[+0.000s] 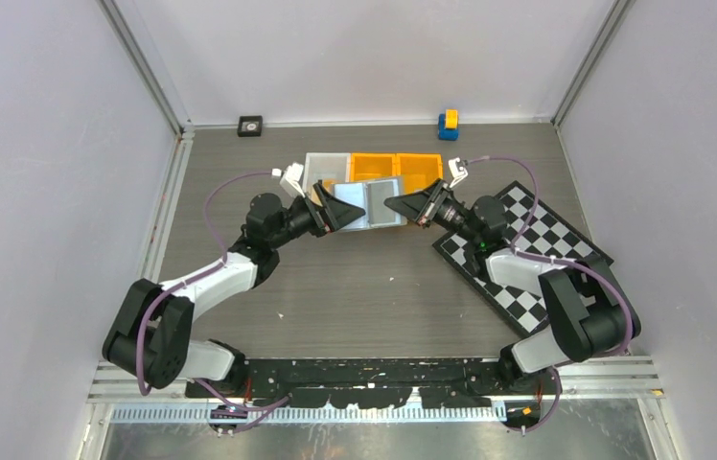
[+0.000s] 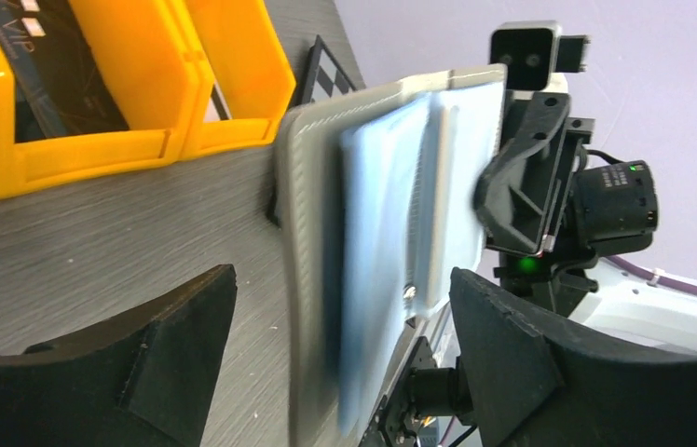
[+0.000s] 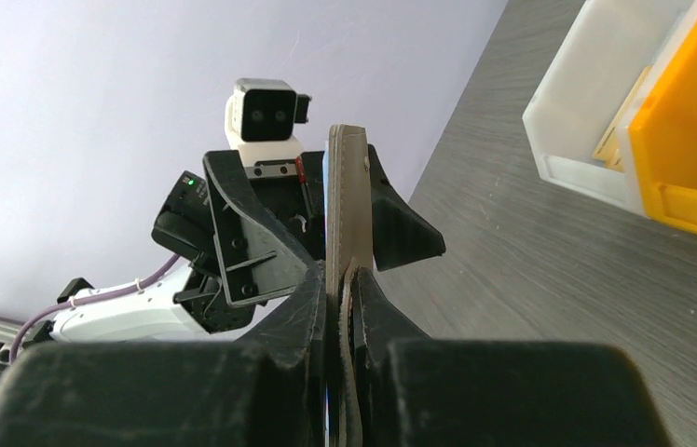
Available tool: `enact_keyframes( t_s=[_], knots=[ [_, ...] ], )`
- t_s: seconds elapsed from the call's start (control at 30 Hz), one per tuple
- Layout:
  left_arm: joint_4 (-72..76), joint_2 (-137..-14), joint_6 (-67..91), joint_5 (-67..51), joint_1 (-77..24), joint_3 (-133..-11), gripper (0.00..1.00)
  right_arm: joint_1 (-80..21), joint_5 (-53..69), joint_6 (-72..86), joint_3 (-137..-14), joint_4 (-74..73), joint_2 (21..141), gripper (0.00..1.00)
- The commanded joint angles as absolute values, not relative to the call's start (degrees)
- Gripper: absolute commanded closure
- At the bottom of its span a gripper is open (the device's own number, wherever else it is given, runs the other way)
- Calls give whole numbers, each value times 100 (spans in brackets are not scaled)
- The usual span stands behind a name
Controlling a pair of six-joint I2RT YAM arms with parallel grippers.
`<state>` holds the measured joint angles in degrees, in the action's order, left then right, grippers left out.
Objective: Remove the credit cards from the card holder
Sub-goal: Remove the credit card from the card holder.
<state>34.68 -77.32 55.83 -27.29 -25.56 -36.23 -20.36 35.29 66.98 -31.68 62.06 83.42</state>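
The grey card holder [image 1: 370,203] hangs open in the air between my two grippers, in front of the bins. My right gripper [image 1: 399,207] is shut on its right edge; the right wrist view shows the jaws [image 3: 343,272] pinching the thin wallet edge [image 3: 348,200]. My left gripper [image 1: 335,213] is open, its fingers astride the holder's left end [image 2: 321,279] without clamping it. The pale blue-grey inner pockets [image 2: 377,242] face me there, blurred. A black card [image 2: 56,65] lies in an orange bin. An orange-tan card [image 3: 626,116] lies in the white bin. I cannot tell if a card sits in the pockets.
A white bin [image 1: 326,169] and two orange bins [image 1: 374,165] [image 1: 420,169] stand in a row just behind the holder. A checkerboard [image 1: 527,254] lies at the right under the right arm. A blue-yellow block [image 1: 448,125] and a small black square [image 1: 250,126] sit at the back wall.
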Motion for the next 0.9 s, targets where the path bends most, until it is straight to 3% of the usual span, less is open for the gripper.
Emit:
enact_keyframes(
  t_s=[0.0,0.2,0.27,0.33,0.4,0.57,0.73,0.8,0.87],
  knots=[
    [4091,-7655,5660,-2967,-2584,-3629,16,-2227,3694,6657,-3491,6451,8494,95],
    [4214,-7915,5792,-3062,-2584,-3675,15,-2439,3808,6688,-3645,6599,8802,95],
    [4293,-7973,5849,-3072,-2584,-3649,19,-2468,3874,6787,-3679,6794,8938,95],
    [4298,-8027,5850,-3073,-2584,-3672,29,-2474,3933,6954,-3702,7014,9052,93],
    [4274,-8089,5852,-3104,-2580,-3707,51,-2473,3980,7129,-3720,7218,9160,90],
    [4025,-8055,5804,-3054,-2507,-3742,87,-2463,3961,7157,-3690,7326,9147,76],
    [3727,-7860,5714,-2858,-2410,-3681,96,-2385,3655,6749,-3508,6712,8770,60],
    [3705,-7812,5696,-2851,-2400,-3659,98,-2343,3525,6605,-3473,6420,8633,60],
    [3709,-7782,5693,-2865,-2391,-3650,98,-2330,3467,6507,-3465,6225,8568,67]
  ],
)
